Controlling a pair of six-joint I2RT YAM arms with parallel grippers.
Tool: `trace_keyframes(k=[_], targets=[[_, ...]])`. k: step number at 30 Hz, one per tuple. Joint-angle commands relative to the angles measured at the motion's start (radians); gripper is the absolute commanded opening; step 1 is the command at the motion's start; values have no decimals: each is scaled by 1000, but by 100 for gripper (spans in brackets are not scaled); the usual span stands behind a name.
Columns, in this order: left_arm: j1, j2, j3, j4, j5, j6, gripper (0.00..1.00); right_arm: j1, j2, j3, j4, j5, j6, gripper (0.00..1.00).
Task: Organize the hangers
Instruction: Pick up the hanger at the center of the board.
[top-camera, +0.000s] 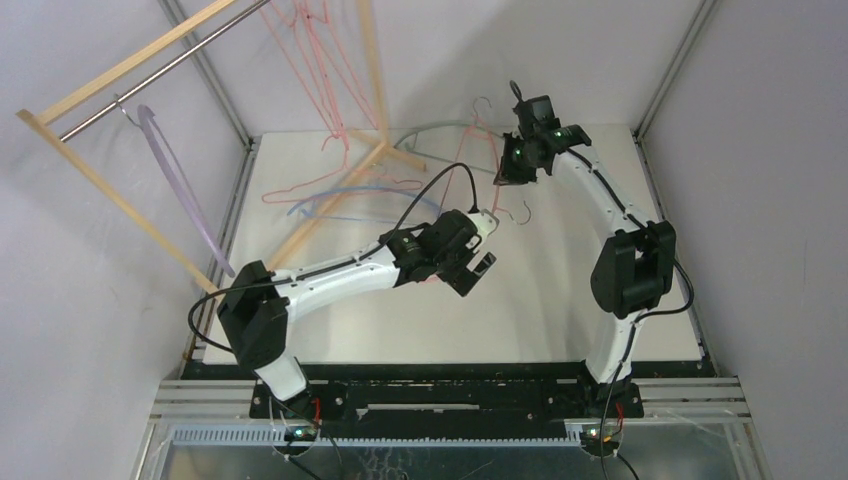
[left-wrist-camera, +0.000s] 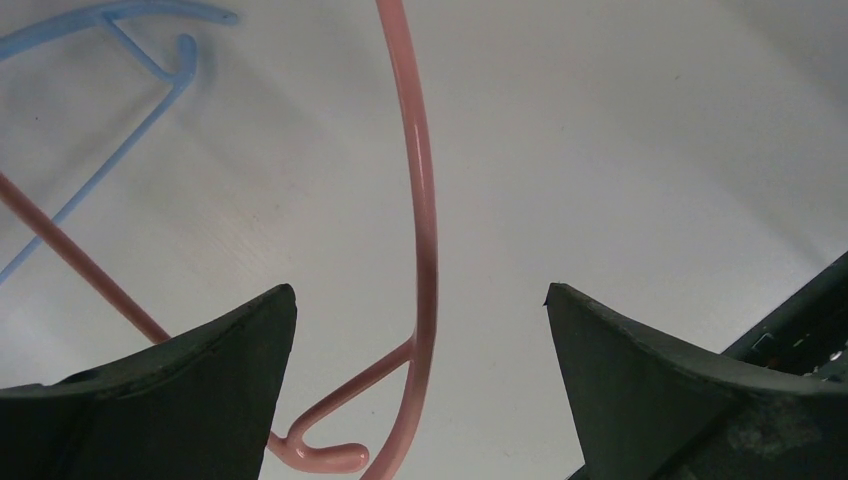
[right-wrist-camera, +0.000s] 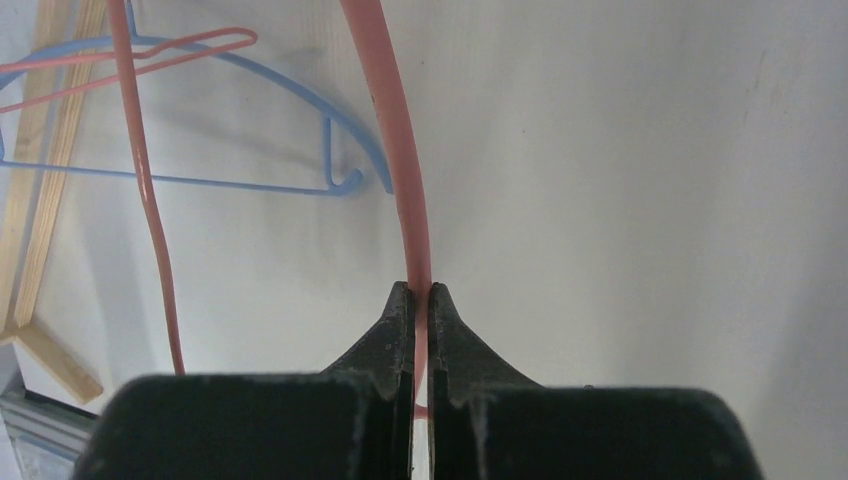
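My right gripper (right-wrist-camera: 421, 290) is shut on the curved bar of a thick pink hanger (right-wrist-camera: 385, 100), held above the table at the back (top-camera: 505, 172). My left gripper (left-wrist-camera: 420, 295) stands wide open near the table's middle (top-camera: 481, 271); the same pink hanger's curved bar (left-wrist-camera: 428, 200) passes between its fingers without touching them. A blue hanger (right-wrist-camera: 300, 100) and a thin pink-red wire hanger (right-wrist-camera: 140, 150) lie on the table by the rack's foot. A lilac hanger (top-camera: 180, 185) and several thin pink-red wire hangers (top-camera: 320, 60) hang on the rack's rod. A pale green hanger (top-camera: 440, 127) lies at the back.
The light wooden rack (top-camera: 120, 70) with its metal rod stands at the back left, its legs (top-camera: 375, 150) reaching onto the white table (top-camera: 540, 310). Grey walls close in on both sides. The arm bases sit on the black rail (top-camera: 450, 395) at the near edge.
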Motion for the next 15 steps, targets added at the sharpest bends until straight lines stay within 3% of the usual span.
trace_keyframes(k=[1, 9, 15], targets=[[-13, -40, -39, -3, -53, 28, 99, -1, -13, 64, -37, -40, 12, 0], [-13, -13, -76, 6, -142, 37, 92, -16, -78, 95, -110, -88, -10, 0], [-13, -1, -68, 21, -167, 48, 63, -32, -140, 111, -168, -123, -15, 0]])
